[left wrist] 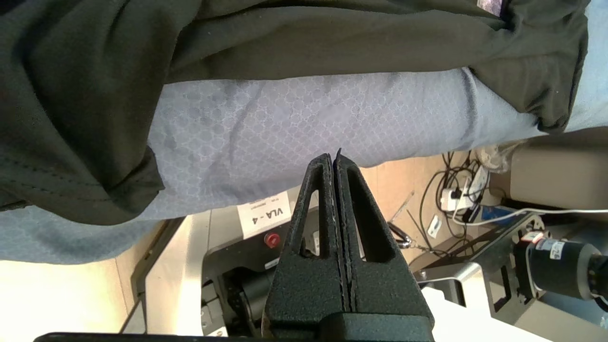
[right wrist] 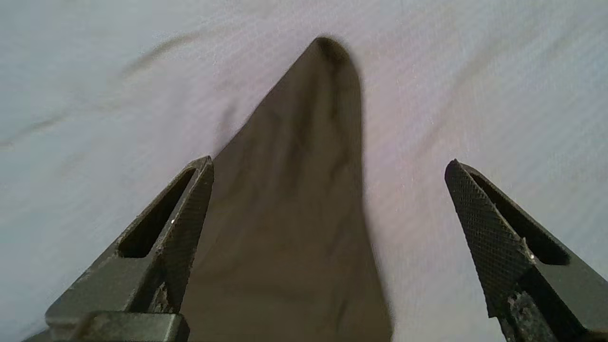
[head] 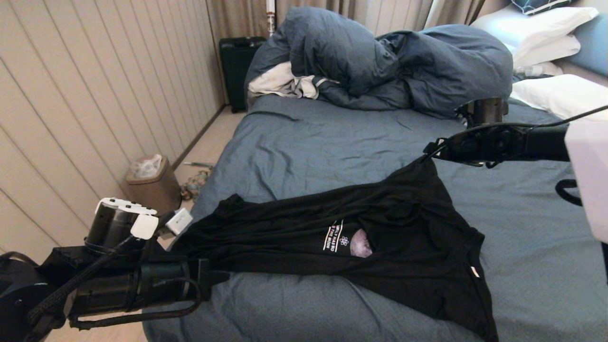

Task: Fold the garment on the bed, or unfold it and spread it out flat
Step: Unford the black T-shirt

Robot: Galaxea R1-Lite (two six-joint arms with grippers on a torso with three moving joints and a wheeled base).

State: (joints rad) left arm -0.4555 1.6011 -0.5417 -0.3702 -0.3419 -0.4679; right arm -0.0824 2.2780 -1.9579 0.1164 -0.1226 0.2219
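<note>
The right gripper is held wide open, empty, over the shirt's far corner; the left gripper is kept shut, empty, at the bed's near-left edge.

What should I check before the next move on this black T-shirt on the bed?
1. T-shirt spread flat: not ok, bunched and creased across the middle.
2. Right gripper open: ok, fingers wide over a pointed corner of the shirt.
3. Left gripper empty: ok, fingers shut on nothing beside the bed edge.
4. Print facing up: ok, though partly covered by a fold.
5. Duvet clear of shirt: ok.
</note>
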